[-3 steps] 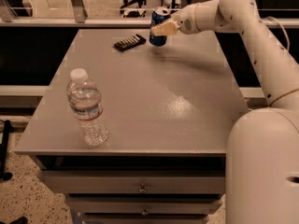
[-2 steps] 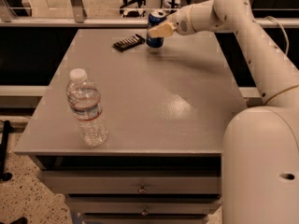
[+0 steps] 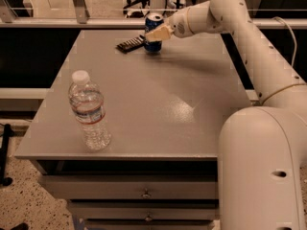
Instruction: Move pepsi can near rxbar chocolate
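Observation:
The blue pepsi can (image 3: pixel 153 24) with a silver top stands upright at the far end of the grey table (image 3: pixel 144 95). My gripper (image 3: pixel 156 34) reaches in from the right and is opening around the can, its pale fingers (image 3: pixel 158 32) across the can's front. The rxbar chocolate (image 3: pixel 130 44), a thin flat black bar, lies on the table just left of the can, its near end close to the can's base.
A clear plastic water bottle (image 3: pixel 89 111) with a white cap stands near the table's front left. My white arm (image 3: pixel 259 56) spans the table's right side. Drawers (image 3: pixel 144 193) sit under the table front. A chair base shows beyond the far edge.
My gripper has carried the can leftward and a little lower, from right of the bar to just beside the bar's end. The bottle and bar have not moved.

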`<state>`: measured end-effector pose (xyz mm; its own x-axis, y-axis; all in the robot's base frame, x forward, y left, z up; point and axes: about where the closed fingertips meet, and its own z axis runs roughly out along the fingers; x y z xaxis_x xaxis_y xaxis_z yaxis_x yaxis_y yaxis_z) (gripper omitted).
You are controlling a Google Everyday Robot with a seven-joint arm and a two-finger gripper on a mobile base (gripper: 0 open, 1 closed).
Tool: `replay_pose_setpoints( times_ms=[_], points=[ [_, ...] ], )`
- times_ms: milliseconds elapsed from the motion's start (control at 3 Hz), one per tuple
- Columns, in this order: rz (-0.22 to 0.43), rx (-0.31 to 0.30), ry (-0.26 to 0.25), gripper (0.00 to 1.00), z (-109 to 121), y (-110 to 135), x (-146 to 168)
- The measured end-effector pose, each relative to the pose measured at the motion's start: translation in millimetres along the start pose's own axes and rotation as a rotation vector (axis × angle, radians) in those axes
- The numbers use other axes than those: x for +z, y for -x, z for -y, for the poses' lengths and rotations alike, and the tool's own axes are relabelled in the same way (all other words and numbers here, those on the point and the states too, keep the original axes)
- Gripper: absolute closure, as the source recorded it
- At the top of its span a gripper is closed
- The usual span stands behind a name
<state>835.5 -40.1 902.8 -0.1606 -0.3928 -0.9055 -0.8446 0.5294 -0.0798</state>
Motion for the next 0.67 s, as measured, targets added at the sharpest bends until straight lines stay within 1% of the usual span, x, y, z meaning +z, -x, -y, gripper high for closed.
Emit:
replay_pose_setpoints(
  times_ms=[667],
  points=[
    [0.007, 0.011, 0.03, 0.15, -6.0, 2.1, 20.4]
  ],
)
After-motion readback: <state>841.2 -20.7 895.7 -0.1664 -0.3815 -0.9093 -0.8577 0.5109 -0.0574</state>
